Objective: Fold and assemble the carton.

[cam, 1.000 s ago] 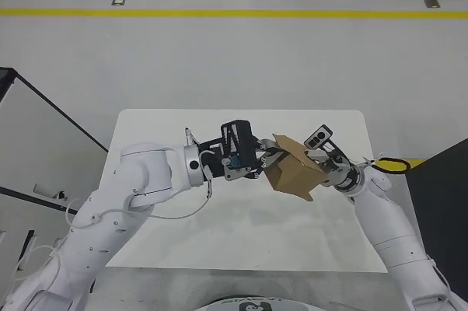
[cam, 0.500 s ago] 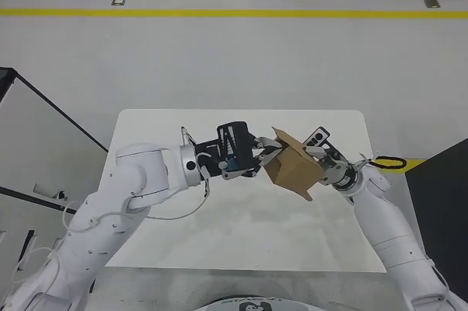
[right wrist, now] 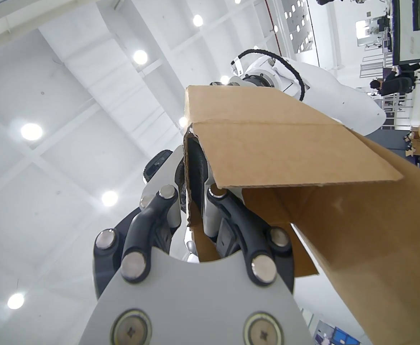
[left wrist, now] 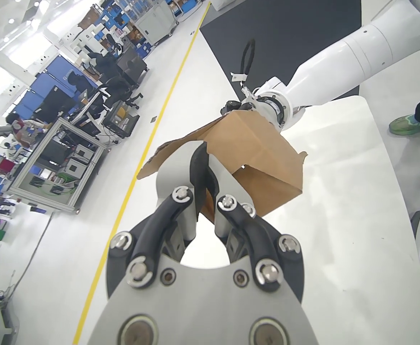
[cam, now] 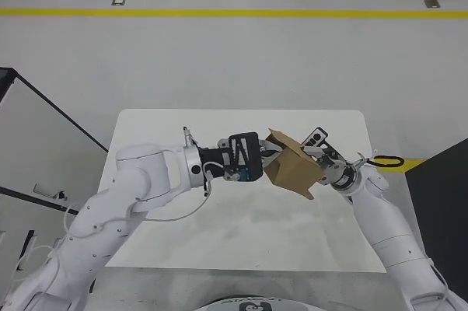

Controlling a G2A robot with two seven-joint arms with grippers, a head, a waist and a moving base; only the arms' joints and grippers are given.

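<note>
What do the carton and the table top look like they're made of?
The carton looks like brown matte cardboard, probably corrugated: creased folds, frayed cut edges. The table has a smooth white top with slight sheen, perhaps laminate or paint.

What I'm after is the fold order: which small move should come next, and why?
Probably swing the left jaws inward to fold the flap over the box opening, the right jaws holding steady. Only the right jaws grip the box above the table, the left jaws are shut on nothing at its open end, and that flap juts outward.
</note>
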